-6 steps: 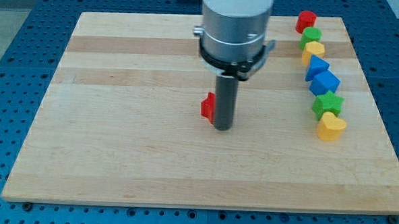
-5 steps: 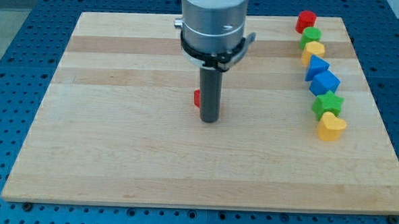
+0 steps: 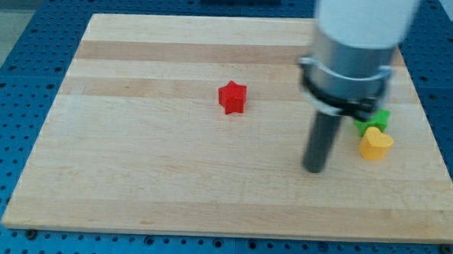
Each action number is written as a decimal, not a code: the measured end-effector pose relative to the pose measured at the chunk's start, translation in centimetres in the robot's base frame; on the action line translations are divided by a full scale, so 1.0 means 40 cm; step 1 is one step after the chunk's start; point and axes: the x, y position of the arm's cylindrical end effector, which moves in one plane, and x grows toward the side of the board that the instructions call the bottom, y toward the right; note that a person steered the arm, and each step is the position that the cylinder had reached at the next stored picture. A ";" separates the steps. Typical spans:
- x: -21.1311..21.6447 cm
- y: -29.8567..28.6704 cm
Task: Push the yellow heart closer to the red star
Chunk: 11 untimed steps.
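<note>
The yellow heart point(image 3: 376, 143) lies near the board's right edge, at mid height. The red star point(image 3: 231, 97) lies near the board's middle, far to the left of the heart. My tip point(image 3: 313, 169) rests on the board to the left of the yellow heart and a little lower than it, with a gap between them. The rod and the arm's body rise above it and hide most of the column of blocks at the right.
A green star point(image 3: 375, 120) shows just above the yellow heart, partly behind the arm. The other blocks of the right column are hidden by the arm. The wooden board point(image 3: 132, 176) lies on a blue perforated table.
My tip has moved from beside the red star far to the view's right and down, to just left of the yellow heart. The red star now shows fully. The arm now hides the right column.
</note>
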 end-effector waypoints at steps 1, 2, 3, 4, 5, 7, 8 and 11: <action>0.003 0.178; -0.008 0.273; -0.020 0.263; -0.040 0.211; -0.060 0.144; -0.127 0.113; -0.141 0.095; -0.169 0.002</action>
